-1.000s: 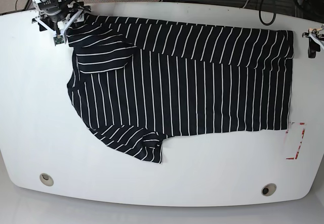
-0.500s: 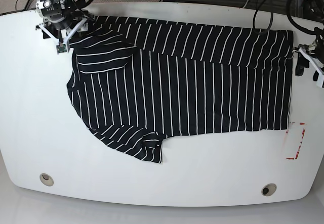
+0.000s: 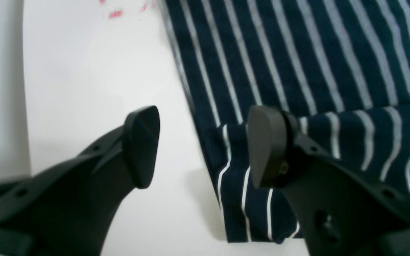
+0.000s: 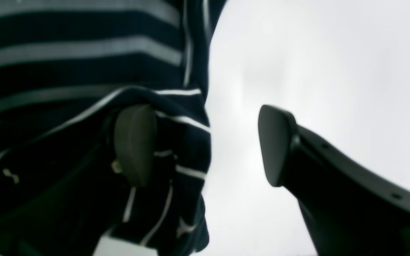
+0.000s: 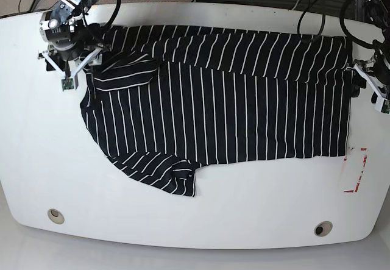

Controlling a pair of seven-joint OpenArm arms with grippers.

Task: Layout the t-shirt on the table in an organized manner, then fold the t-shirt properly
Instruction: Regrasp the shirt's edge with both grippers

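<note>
The black t-shirt (image 5: 231, 111) with thin white stripes lies spread on the white table (image 5: 244, 215), its far part folded over toward the front. My right gripper (image 5: 74, 69) is at the shirt's far left corner. In the right wrist view it (image 4: 205, 145) is open: one fingertip (image 4: 135, 145) rests on a fabric fold (image 4: 66, 42), the other is over bare table. My left gripper (image 5: 364, 87) is at the shirt's right edge. In the left wrist view it (image 3: 205, 147) is open and straddles the folded edge (image 3: 297, 53), one fingertip (image 3: 265, 145) over the fabric.
A red-and-white sticker (image 5: 356, 169) lies just right of the shirt's near right corner; its red marks show in the left wrist view (image 3: 116, 14). Two grey grommet holes (image 5: 55, 216) (image 5: 323, 228) sit near the front edge. Cables lie beyond the table's far edge.
Both grippers have moved toward the front along the shirt's ends. The left one came in from just right of the shirt to the shirt's right edge. The folded far band has shifted slightly frontward.
</note>
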